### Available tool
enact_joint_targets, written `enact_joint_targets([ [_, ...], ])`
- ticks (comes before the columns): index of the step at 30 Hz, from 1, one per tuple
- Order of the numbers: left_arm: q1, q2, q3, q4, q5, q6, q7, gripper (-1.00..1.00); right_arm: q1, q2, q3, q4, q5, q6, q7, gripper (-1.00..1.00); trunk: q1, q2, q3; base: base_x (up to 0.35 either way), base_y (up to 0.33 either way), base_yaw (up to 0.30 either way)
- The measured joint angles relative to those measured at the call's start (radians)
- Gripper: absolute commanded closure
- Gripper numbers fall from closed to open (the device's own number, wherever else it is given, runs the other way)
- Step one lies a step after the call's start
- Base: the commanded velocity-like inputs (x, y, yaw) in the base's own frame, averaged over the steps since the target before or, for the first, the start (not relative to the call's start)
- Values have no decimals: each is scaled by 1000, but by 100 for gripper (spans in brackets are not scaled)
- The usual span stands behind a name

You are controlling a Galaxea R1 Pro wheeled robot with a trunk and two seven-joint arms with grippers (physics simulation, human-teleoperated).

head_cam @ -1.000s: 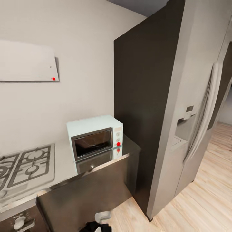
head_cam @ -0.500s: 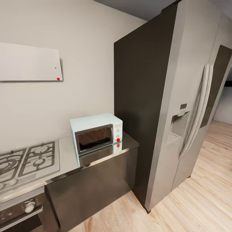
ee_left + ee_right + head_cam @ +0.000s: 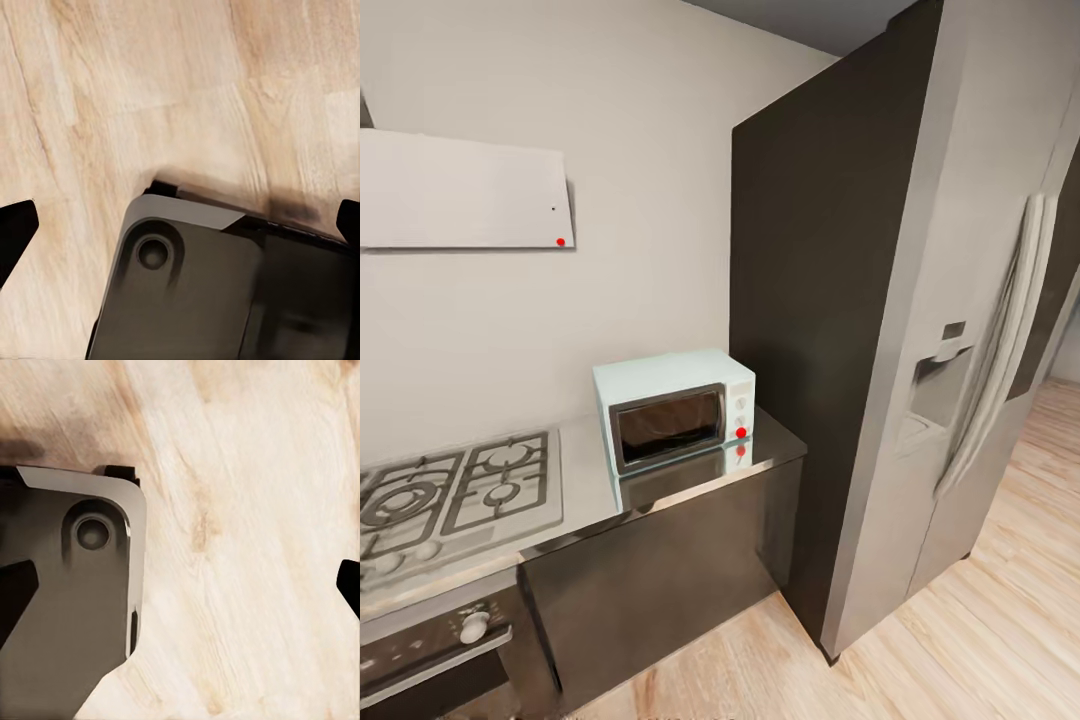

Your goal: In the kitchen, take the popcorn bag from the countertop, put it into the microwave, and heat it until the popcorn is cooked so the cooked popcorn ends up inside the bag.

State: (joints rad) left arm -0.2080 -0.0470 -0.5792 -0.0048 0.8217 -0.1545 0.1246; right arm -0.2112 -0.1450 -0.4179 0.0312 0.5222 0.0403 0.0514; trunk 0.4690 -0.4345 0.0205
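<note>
**Far across the tabletop: the microwave ahead, no bag in sight**

Ahead of me and slightly left of centre, the microwave (image 3: 678, 410) sits on the grey tabletop (image 3: 585, 490), at its right end, close beside the tall dark side of the fridge (image 3: 920, 330). Its dark glass door faces me, closed, with the white knob panel and a red dot on its right side. Left of it lies the gas hob (image 3: 455, 495), set into the same tabletop, and below that I can see the front of the oven (image 3: 430, 660). A white hood (image 3: 460, 190) with its own red dot hangs on the wall above the hob.

The popcorn bag is what my next move turns on, and I cannot place it: the stretch of tabletop I see carries the microwave and the hob, so I judge the bag lies further left along it. Which arm is nearer to it I cannot say.

Both arms hang low, looking down at the pale wood floor (image 3: 1000, 600). My left pincer (image 3: 180, 232) has its dark fingertips spread to the two edges of its view, released and grasping nothing, with a grey corner of my own base (image 3: 202, 292) beneath it. My right pincer (image 3: 184, 592) is likewise spread wide and empty, over floor beside another corner of the base.

I judge the task hardly begun: finding the bag comes first, likely by turning left.
</note>
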Motion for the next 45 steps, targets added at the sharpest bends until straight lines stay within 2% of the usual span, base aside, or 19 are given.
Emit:
enact_joint_targets([
  [5,0,0,0,0,0,0,0,-100,0,1,2,0,10,0,0,-100,0,0,-6,0,0,221],
  [45,1,0,0,0,0,0,0,-100,1,1,2,2,10,-8,1,-100,0,2,-50,0,0,224],
])
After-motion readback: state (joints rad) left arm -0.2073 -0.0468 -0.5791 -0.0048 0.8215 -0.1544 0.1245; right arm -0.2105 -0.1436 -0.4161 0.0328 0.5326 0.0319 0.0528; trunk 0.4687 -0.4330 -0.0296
